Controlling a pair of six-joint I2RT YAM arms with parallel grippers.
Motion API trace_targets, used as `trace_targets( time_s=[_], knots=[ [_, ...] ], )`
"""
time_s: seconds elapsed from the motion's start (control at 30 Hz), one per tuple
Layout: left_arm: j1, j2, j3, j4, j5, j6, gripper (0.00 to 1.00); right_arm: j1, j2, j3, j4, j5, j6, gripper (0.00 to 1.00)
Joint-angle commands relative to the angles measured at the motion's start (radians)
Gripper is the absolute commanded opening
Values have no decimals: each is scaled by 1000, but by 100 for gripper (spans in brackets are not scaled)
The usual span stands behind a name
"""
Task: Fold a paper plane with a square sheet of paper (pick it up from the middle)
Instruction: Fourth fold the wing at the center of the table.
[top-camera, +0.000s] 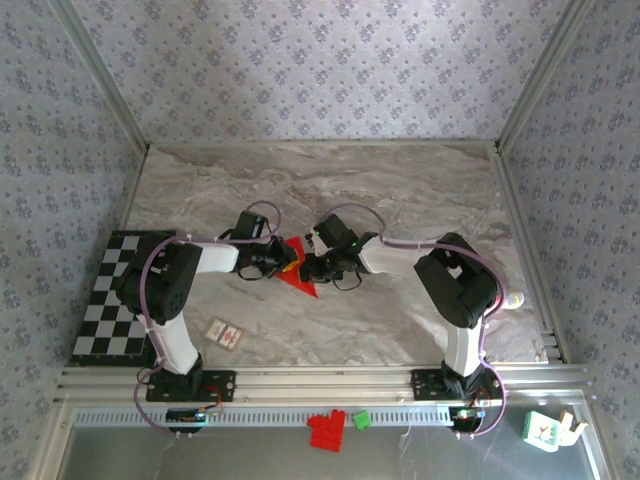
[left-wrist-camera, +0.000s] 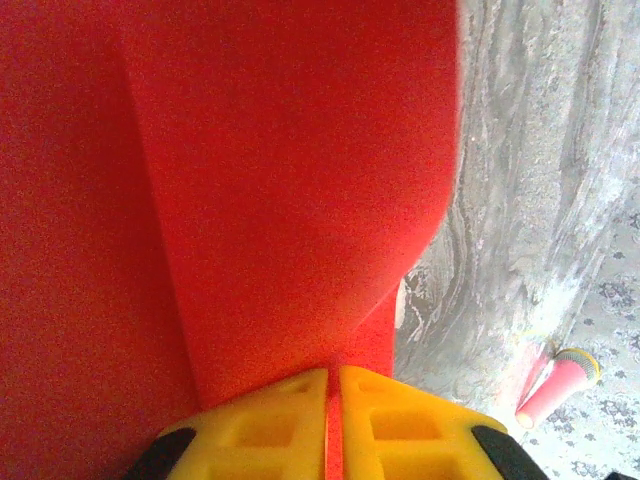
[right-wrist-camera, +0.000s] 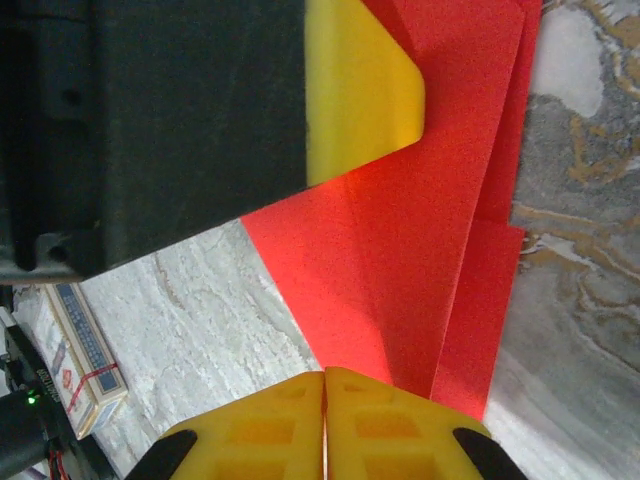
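red paper (left-wrist-camera: 280, 180) in left pincer (left-wrist-camera: 330, 385)

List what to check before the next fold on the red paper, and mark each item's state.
1. Left gripper shut on the red paper, with a red sliver showing in its closed seam: ok.
2. Right gripper shut: ok. Whether it pinches the paper: cannot tell.
3. Paper creased into overlapping layers: ok.
4. Paper's lower tip resting on the table: cannot tell.
5. White card lying apart from the paper: ok.
6. Room between the two grippers: not ok, they crowd close together over the paper.
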Motion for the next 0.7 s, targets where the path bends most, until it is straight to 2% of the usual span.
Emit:
trace_targets(
  time_s=[0.0, 0.37, 0.67],
  knots=[
    [3, 76, -14, -171, -81, -1, 12, 5, 25, 32, -43, 20, -2, 8],
    [1, 109, 25, -285, -117, 6, 12, 7, 44, 40, -93, 67, -3, 8],
    [1, 117, 37, -311, -124, 14, 12, 6, 53, 35, -112, 85, -1, 8]
  ],
)
